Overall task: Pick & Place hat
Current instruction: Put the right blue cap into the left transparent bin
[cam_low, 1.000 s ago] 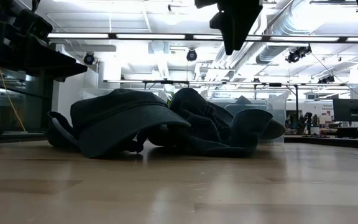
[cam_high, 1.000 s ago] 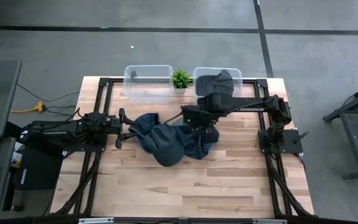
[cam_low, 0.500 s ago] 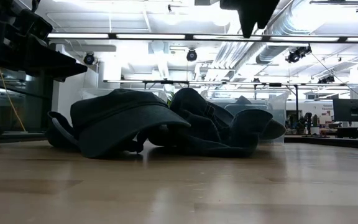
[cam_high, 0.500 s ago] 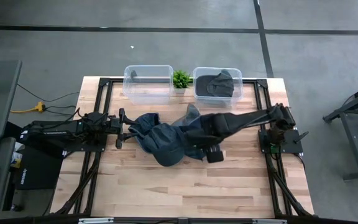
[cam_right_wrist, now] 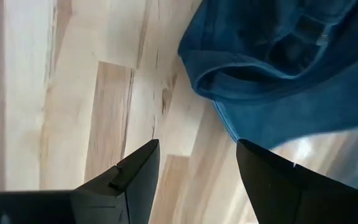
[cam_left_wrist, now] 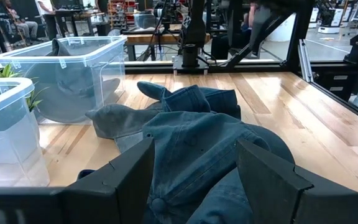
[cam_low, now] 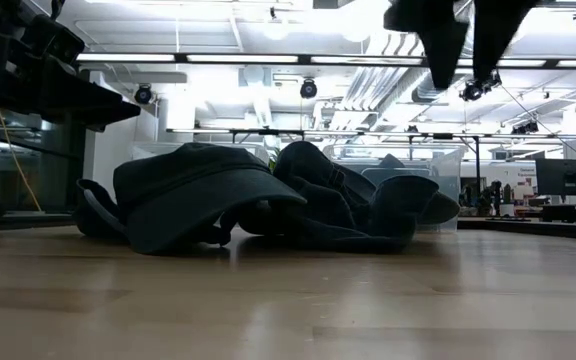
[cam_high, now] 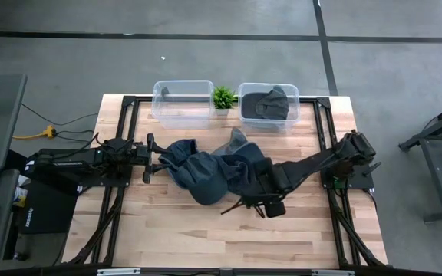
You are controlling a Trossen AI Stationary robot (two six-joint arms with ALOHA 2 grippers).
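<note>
A pile of dark blue denim hats lies on the wooden table's middle; it also shows in the low view and the left wrist view. One more dark hat lies inside the clear bin at the far right. My right gripper hovers open above the table, just beyond the pile's near right edge; its wrist view looks down on a hat's rim and bare wood. It hangs high in the low view. My left gripper is open at the pile's left edge, level with the table.
Two clear plastic bins stand at the table's far edge: the left one and the right one, with a small green plant between them. Black frame rails run along the table's sides. Bare wood lies toward the near edge.
My right gripper has swung from over the right part of the hat pile toward the table's near edge, and now hangs off the pile's near right edge. The hats have stayed where they were.
</note>
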